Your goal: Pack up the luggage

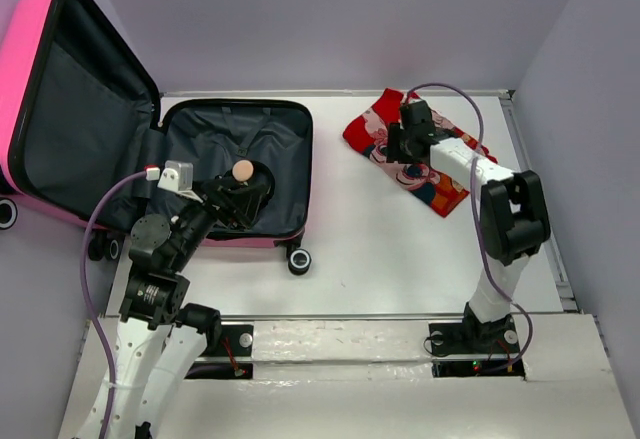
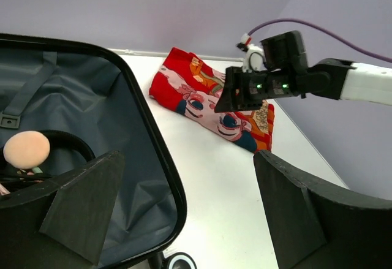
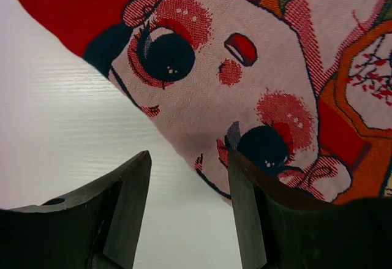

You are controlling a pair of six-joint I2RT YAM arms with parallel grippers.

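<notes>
The luggage (image 1: pixel 40 79), a hot-pink suitcase, lies open at the left with its lid upright and its dark grey lined base (image 1: pixel 280 149) flat on the table. It also shows in the left wrist view (image 2: pixel 92 109). My left gripper (image 1: pixel 255 194) hovers open and empty over the base's near right part (image 2: pixel 190 211). A beige round-headed item (image 1: pixel 242 170) lies inside (image 2: pixel 26 149). The red patterned cloth (image 1: pixel 370 129) lies on the table at the back right (image 2: pixel 190 88). My right gripper (image 1: pixel 400 146) is open at the cloth's near edge (image 3: pixel 187 180), one finger (image 3: pixel 248 208) over the cloth (image 3: pixel 245 54), the other over bare table.
The suitcase's black wheels (image 1: pixel 299 261) stick out at its near edge (image 2: pixel 177 261). White table (image 1: pixel 400 249) lies between suitcase and cloth. Lilac walls close the back and right sides. A raised rim (image 1: pixel 556 259) runs along the table's right side.
</notes>
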